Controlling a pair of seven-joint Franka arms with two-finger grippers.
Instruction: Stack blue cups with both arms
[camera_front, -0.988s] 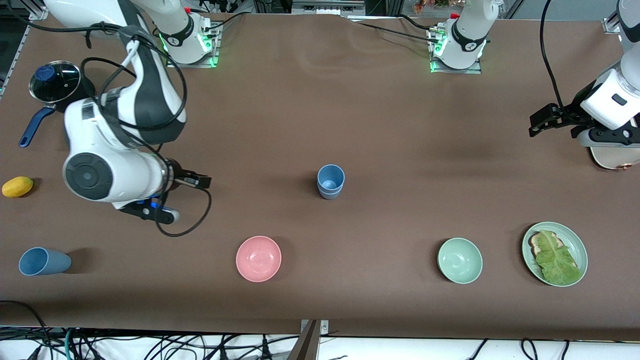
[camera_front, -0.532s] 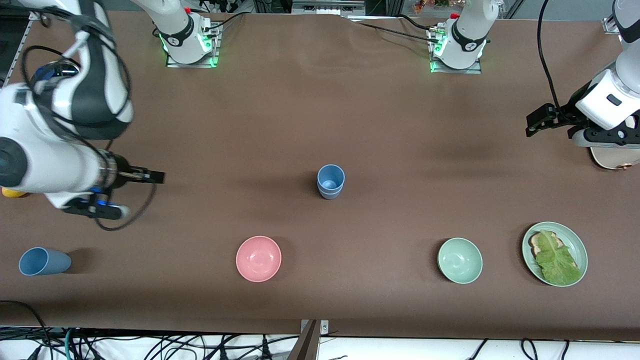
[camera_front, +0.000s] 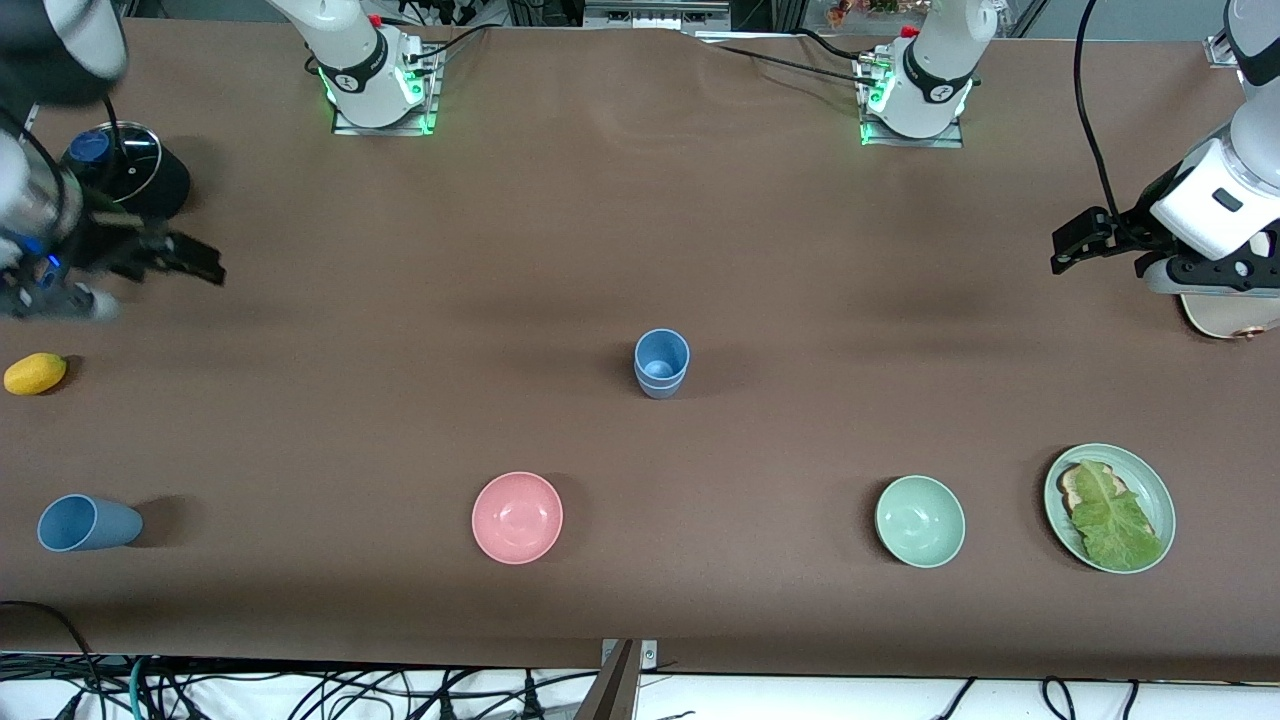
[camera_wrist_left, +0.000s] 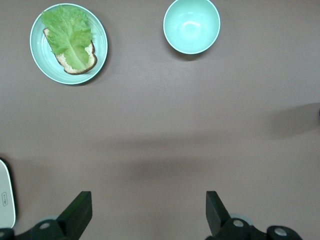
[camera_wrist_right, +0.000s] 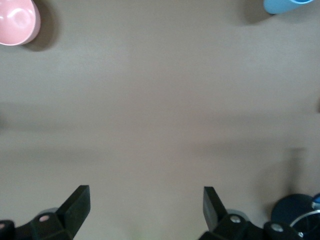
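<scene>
Standing apart from fingers (camera_wrist_left: 75, 217) (spread): cups (camera_front: 661, 364)

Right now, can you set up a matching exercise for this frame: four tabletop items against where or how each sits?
Items:
1. stacked blue cups
2. lone blue cup
3. pink bowl
4. green plate

States:
A. holds bread and lettuce
B. lying on its side
C. upright at mid-table
D. empty, upright, nearer the front camera than the stack

Pairs: 1-C, 2-B, 3-D, 4-A

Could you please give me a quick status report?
Both grippers open, empty: right gripper near pot, left gripper at its table end. Blue cups stacked mid-table. Nothing in the way.
</scene>
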